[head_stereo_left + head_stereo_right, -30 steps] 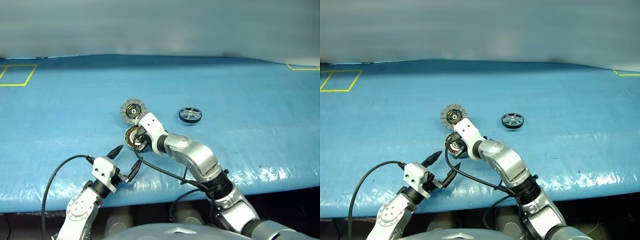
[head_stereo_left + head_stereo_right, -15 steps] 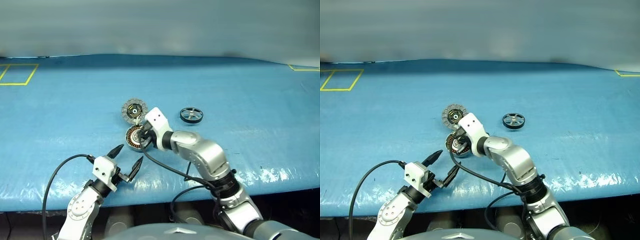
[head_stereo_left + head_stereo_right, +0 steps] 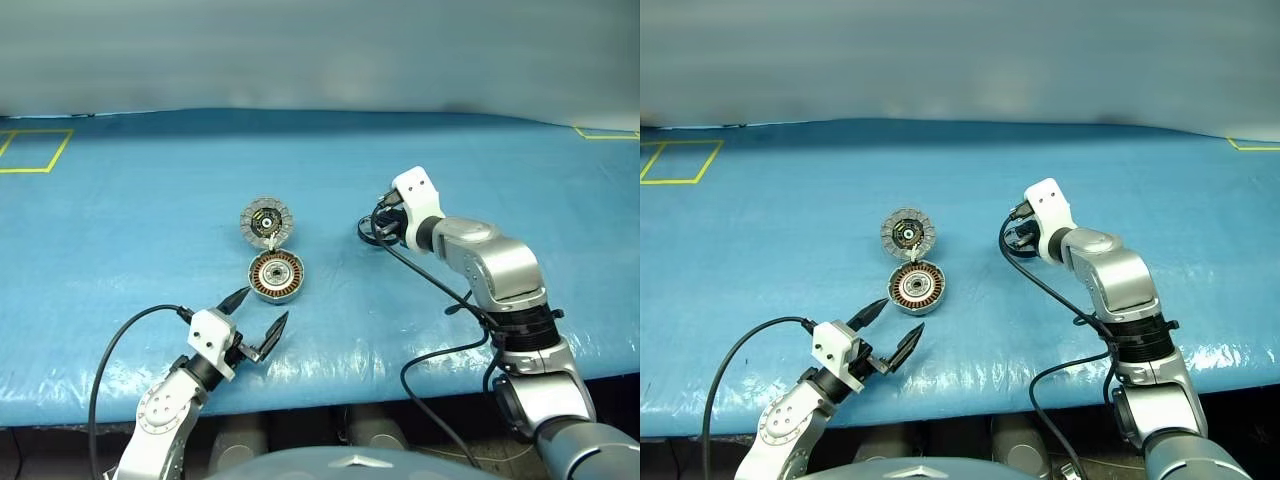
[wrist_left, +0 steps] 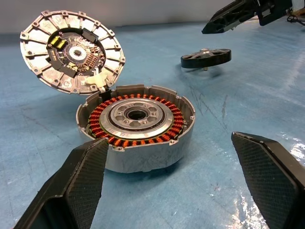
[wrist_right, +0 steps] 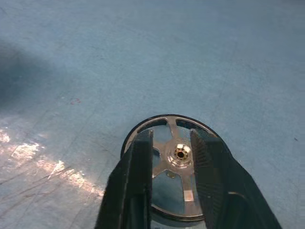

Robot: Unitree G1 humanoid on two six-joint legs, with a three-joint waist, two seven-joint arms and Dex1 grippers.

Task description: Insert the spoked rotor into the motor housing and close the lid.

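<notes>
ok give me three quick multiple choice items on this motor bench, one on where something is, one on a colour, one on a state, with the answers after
1. Where does the right gripper hang?
A. over the spoked rotor
B. inside the motor housing
C. beside the left gripper

2. What colour are the windings inside the motor housing?
A. green
B. white
C. copper-orange

3. How does the lid stand?
A. shut flat on the housing
B. swung open, tilted up at the housing's far edge
C. lying apart beside the rotor

Answers:
1. A: the right wrist view shows its two fingers partly open, straddling the rotor's hub from above.
2. C: the left wrist view shows a copper-orange ring around the silver bearing.
3. B: its segmented inner face shows, and it meets the housing's rim.
</notes>
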